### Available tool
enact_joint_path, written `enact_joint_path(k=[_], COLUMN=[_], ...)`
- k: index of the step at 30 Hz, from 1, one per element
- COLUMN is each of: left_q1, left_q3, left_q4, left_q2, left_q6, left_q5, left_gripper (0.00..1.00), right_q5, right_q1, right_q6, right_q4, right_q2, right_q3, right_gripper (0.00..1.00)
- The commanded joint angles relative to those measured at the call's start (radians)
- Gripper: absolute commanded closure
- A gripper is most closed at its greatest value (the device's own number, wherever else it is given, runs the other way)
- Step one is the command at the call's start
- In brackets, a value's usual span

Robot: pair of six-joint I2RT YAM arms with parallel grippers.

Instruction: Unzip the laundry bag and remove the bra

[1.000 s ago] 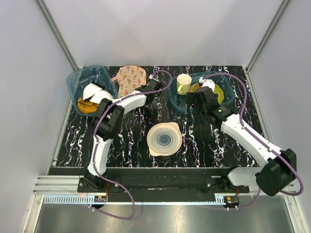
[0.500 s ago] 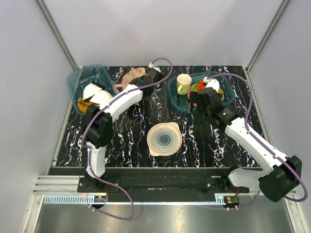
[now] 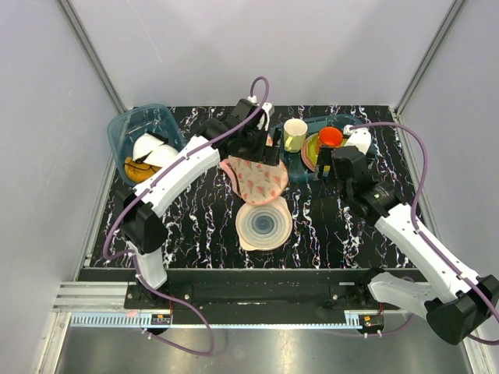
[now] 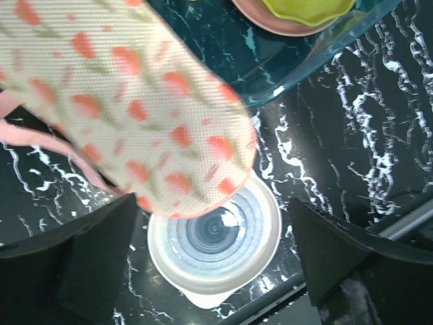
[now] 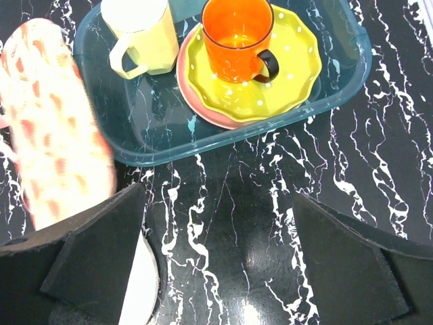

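Bordering laundry bag (image 3: 257,179): ringed disc (image 3: 263,226), tray (image 5: 155,115)

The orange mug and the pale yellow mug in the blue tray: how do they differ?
The orange mug has a black handle; the pale yellow mug has a handle the same colour as its body. The orange mug stands on a yellow-green dotted plate, while the pale yellow mug stands straight on the floor of the tray. Both are upright, in the same tray.
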Motion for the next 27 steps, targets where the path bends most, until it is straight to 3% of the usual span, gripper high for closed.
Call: enact_joint_path(k=[1,4,8,15,17,20,27], left_q1=[0.054,0.150,0.313,0.392,0.392,0.392,0.390], left_q3=[-0.008,-0.085,-0.304,-0.525,-0.545,-0.587,-0.694], left_q4=[0.078,0.082,0.110,0.148,0.148,0.179,0.413], left_q2=[-0.048,-0.129,-0.250,-0.382,-0.388,-0.390,-0.235], left_q6=[-0.022,-0.027,-0.035,-0.033,-0.038,-0.074,-0.237], left_q5=[0.108,0.110,0.105,0.110,0.105,0.099,0.217], left_gripper=[0.01,0.01,0.01,0.01,0.01,0.01,0.13], right_q5=[-0.024,-0.124,-0.252,-0.533,-0.505,-0.338,-0.276], right_q1=[0.004,0.004,0.004,0.015,0.079,0.139,0.137], right_q6=[0.067,0.104,0.180,0.316,0.279,0.222,0.196], right_q4=[0.010,0.035,0.098,0.355,0.343,0.256,0.270], right_q2=[-0.006,0.003,0.078,0.222,0.293,0.359,0.286], right_q3=[-0.027,-0.067,-0.102,-0.163,-0.118,-0.004,-0.034], right_gripper=[0.00,0.00,0.00,0.02,0.01,0.00,0.00])
